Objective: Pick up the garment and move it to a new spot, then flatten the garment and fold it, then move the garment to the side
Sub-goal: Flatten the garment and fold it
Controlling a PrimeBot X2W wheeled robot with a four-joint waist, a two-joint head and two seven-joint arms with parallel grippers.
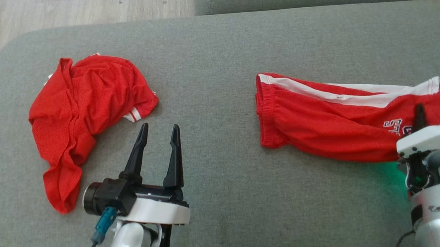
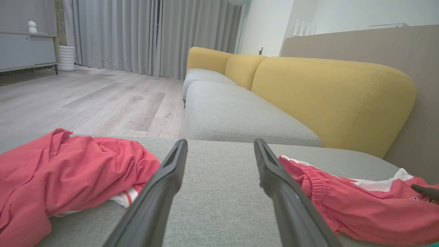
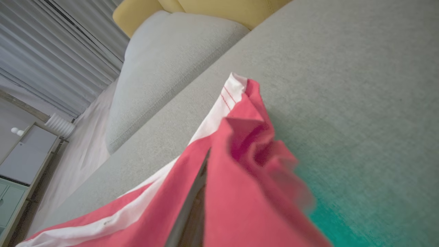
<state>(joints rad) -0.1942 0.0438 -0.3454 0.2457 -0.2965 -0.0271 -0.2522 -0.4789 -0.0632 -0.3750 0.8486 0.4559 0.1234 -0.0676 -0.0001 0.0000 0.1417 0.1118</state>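
Fabric at the leg end of the red shorts [image 1: 320,124] is being pinched by the right gripper [image 1: 420,112], whose dark fingers are being pressed together on the cloth just beside the white lettering. In the right wrist view one finger [image 3: 197,192] is being half buried in a blurred red fold bunched into a peak. How much cloth is being caught cannot be told, though it appears to be the hem by the white trim.

The shorts are being carried on the right half of the grey cushion [image 1: 208,62]. They are being laid out lengthwise, with the elastic waistband towards the middle and the white side stripe along the far edge.

The left gripper [image 1: 160,125] is being held over the cushion between the two garments, nearer the crumpled red shirt [image 1: 83,106]. Its fingers are being kept spread wide, and bare grey cushion is being framed between them in the left wrist view. The shirt is being left in a heap on the left half of the cushion, well apart from the shorts.

Beyond the cushion, a second grey seat [image 2: 233,113] is being backed by a yellow backrest [image 2: 329,96], beside a pale wooden floor [image 2: 85,99] and grey curtains [image 2: 137,34].
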